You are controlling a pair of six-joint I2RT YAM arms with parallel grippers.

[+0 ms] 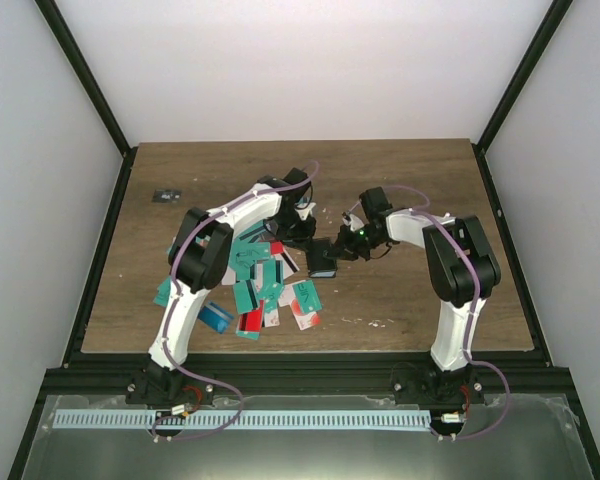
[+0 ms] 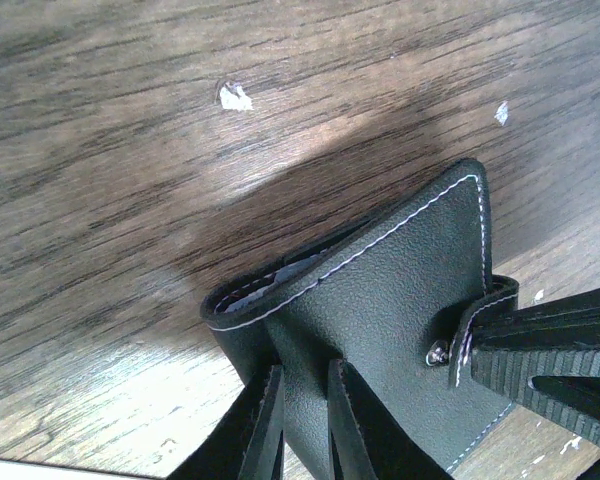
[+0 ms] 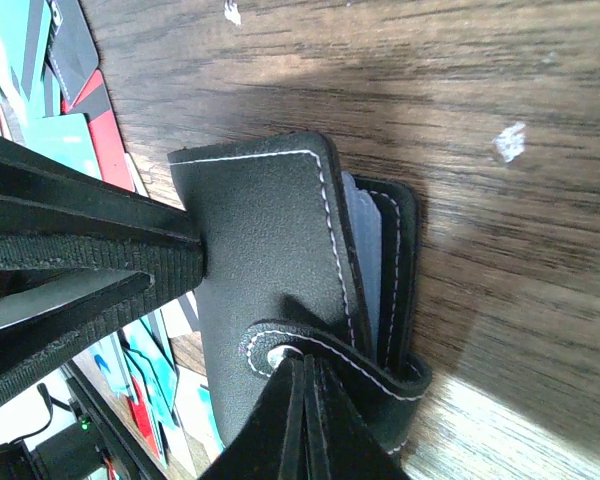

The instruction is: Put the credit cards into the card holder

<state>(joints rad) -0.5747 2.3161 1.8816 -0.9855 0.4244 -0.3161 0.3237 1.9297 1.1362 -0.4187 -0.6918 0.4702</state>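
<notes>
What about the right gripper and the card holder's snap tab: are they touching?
Touching. The right wrist view shows the right gripper shut against the snap tab of the card holder, its fingertips pressed against the strap with no gap.

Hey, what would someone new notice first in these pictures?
The black card holder at mid-table stands out, touched from both sides: the left jaws clamp its cover, and the shut right jaws press against its snap tab. Next comes the bright heap of teal and red credit cards scattered just left of it.
</notes>
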